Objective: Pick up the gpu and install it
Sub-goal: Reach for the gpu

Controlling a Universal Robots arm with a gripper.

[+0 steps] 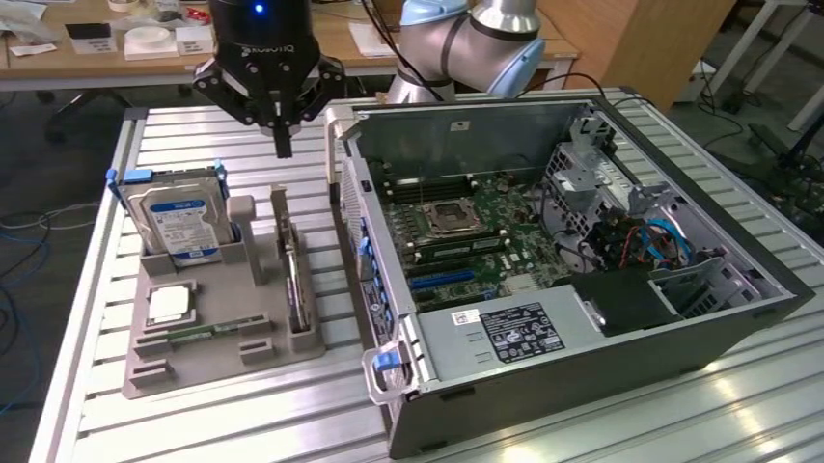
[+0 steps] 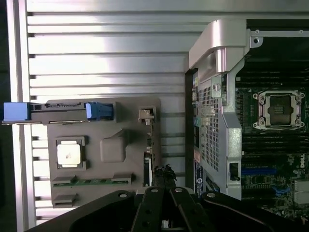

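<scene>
1. The pick-up step is in hand: the gripper (image 1: 284, 145) hangs with its fingers pressed together, holding nothing.
2. The gpu (image 1: 299, 280) stands on edge in the grey holder (image 1: 232, 289), below the tool and apart from it. The open computer case (image 1: 580, 376) lies to one side.
3. A grasp would likely call for parted jaws lined up over the card's thin top edge.
4. Holder and case sit on a slatted metal table (image 1: 193, 424); a cluttered desk (image 1: 39, 58) stands behind the tool.

I have the arm (image 1: 470, 39) bent over, wrist pointing straight down, the pincer (image 1: 282, 143) hanging with its jaws pressed together.
</scene>
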